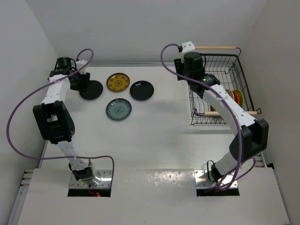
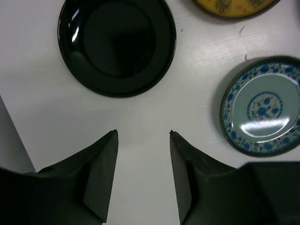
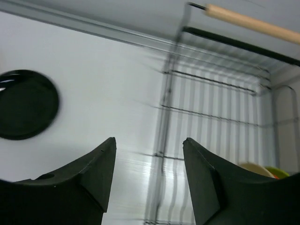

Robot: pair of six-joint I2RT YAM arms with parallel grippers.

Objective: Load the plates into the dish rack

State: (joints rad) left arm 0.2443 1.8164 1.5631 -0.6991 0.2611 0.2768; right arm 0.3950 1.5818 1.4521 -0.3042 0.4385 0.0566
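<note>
Four plates lie on the table: a glossy black plate [image 1: 91, 90] at the left, a mustard-yellow patterned plate [image 1: 118, 82], a second black plate [image 1: 141, 90] and a blue-grey patterned plate [image 1: 118, 109]. The black wire dish rack [image 1: 216, 56] stands at the right and holds orange-red and lime green plates [image 1: 237, 97] on edge. My left gripper [image 1: 79, 83] is open and empty, just short of the left black plate [image 2: 117, 44]. My right gripper [image 1: 187, 74] is open and empty above the rack's left wall [image 3: 164, 122]. A cream plate [image 3: 255, 169] shows inside the rack.
White walls close in on the left, back and right. The rack's two wooden handles, one at the back [image 1: 215, 47] and one at the front [image 1: 212, 113], stick out past its wire. Purple cables loop off both arms.
</note>
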